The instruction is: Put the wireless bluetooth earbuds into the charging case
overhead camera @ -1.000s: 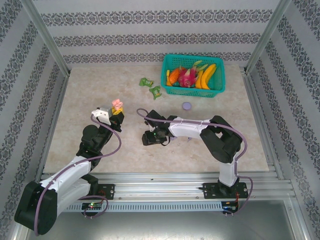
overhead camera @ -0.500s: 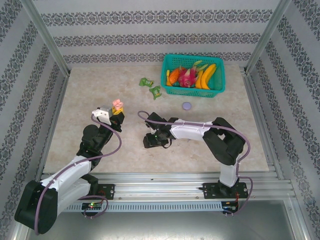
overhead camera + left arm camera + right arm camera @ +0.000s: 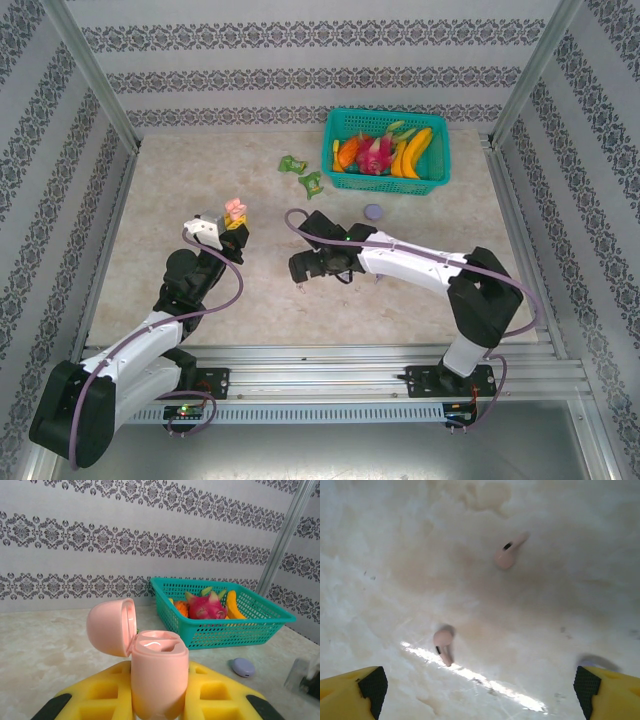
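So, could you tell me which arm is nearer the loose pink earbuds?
Right. The right fingers hang open over both earbuds; the left fingers hold the open case off to their left.

Pink case (image 3: 156, 677) & earbuds (image 3: 509, 554), teal basket (image 3: 240, 630), yellow fingers (image 3: 342, 692), beige marbled tbl (image 3: 555, 605), gray damask walls (image 3: 100, 530)

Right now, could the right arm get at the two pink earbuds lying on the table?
Probably yes. The near earbud and the far one lie bare on the table just ahead of its open fingers, with nothing between.
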`<state>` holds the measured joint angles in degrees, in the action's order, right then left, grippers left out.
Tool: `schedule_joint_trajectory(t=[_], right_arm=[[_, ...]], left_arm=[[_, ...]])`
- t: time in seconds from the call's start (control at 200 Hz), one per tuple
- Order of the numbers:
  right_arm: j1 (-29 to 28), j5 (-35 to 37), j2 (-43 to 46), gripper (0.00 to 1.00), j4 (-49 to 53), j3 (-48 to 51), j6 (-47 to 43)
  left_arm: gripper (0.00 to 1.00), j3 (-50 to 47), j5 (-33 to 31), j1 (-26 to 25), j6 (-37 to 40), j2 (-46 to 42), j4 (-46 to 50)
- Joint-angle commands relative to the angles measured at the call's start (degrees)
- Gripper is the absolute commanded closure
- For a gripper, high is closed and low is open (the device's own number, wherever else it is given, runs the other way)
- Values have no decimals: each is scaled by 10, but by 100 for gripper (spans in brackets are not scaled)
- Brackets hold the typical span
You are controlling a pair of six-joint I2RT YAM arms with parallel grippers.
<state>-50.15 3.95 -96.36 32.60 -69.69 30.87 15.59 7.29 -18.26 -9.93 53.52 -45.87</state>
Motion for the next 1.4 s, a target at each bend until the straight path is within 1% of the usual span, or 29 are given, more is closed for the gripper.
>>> schedule_joint_trajectory(t=[0.0, 0.055, 0.15, 0.285, 0.34, 0.455, 0.55, 0.61, 0.659, 0.714, 0.834, 0.939, 1.014, 1.149, 1.394], right_arm=[[-7, 102, 31, 2, 39, -22, -38], [-12, 149, 44, 2, 38, -24, -53], [-28, 267, 70, 2, 22, -19, -61], [-27, 310, 89, 2, 6, -20, -91], [-20, 294, 92, 2, 4, -21, -95], [-1, 220, 99, 2, 4, -18, -98], [6, 159, 107, 2, -16, 3, -105], [9, 107, 101, 2, -23, 11, -113], [8, 82, 86, 2, -14, 7, -113], [7, 56, 66, 9, -1, -3, -112], [-6, 33, 30, 19, 14, -18, -98], [-14, 17, -17, 29, 50, -50, -83], [-23, 9, -50, 33, 71, -68, -75], [-40, 16, -96, 40, 103, -98, -62], [-62, 23, -147, 51, 120, -132, -37]], left_arm=[[100, 12, 7, 7, -7, -10, -35], [100, 13, 7, 7, -6, -12, -34], [100, 14, 7, 7, -4, -18, -30], [100, 11, 8, 6, -4, -21, -29], [100, 11, 8, 6, -4, -21, -29], [100, 10, 9, 7, -4, -21, -29], [100, 10, 8, 7, -4, -21, -29], [100, 10, 7, 7, -4, -20, -30], [100, 11, 7, 6, -4, -20, -29], [100, 11, 7, 7, -4, -20, -30], [100, 11, 7, 6, -3, -22, -27], [100, 12, 5, 7, -3, -22, -26], [100, 12, 6, 6, -4, -22, -26], [100, 13, 6, 6, -4, -21, -26], [100, 10, 6, 7, -5, -23, -27]])
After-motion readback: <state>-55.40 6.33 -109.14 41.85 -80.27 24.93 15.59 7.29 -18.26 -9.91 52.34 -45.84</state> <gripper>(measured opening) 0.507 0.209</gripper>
